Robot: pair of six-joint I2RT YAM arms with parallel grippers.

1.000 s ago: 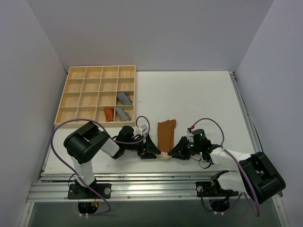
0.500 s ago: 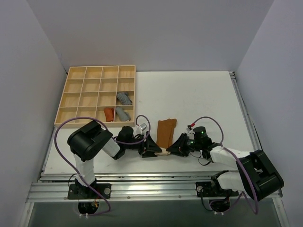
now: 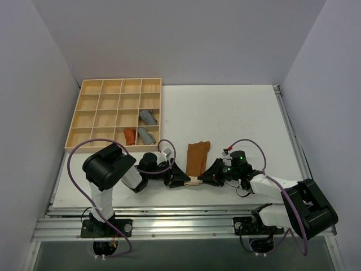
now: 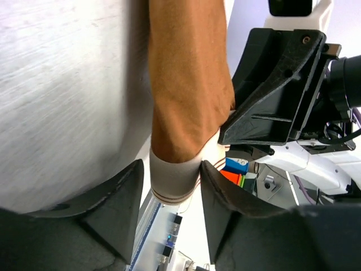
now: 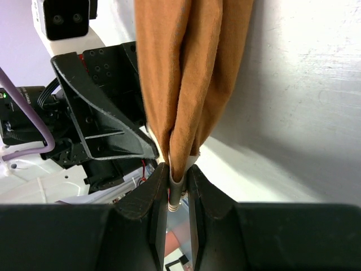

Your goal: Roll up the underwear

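Observation:
The underwear [image 3: 198, 157] lies as a long folded caramel-brown strip on the white table, its pale band [image 4: 174, 179] at the near end. My right gripper [image 5: 179, 179] is shut on the band's edge, and the fabric bunches up out of its jaws. My left gripper [image 4: 172, 186] faces it from the other side. Its jaws straddle the band, the right finger [image 4: 225, 197] touching it and the left finger [image 4: 121, 197] a sliver away. In the top view both grippers, left [image 3: 186, 180] and right [image 3: 205, 179], meet at the strip's near end.
A wooden compartment tray [image 3: 90, 113] stands at the back left, holding two grey rolled cloths [image 3: 148, 117] [image 3: 146, 135] and an orange roll [image 3: 130, 136]. The table's near edge and metal rails [image 3: 180, 217] run just in front of the grippers.
My left gripper slid right up to the band and its jaws narrowed around it. My right gripper, still clamped on the band, shifted slightly left and away from the near edge.

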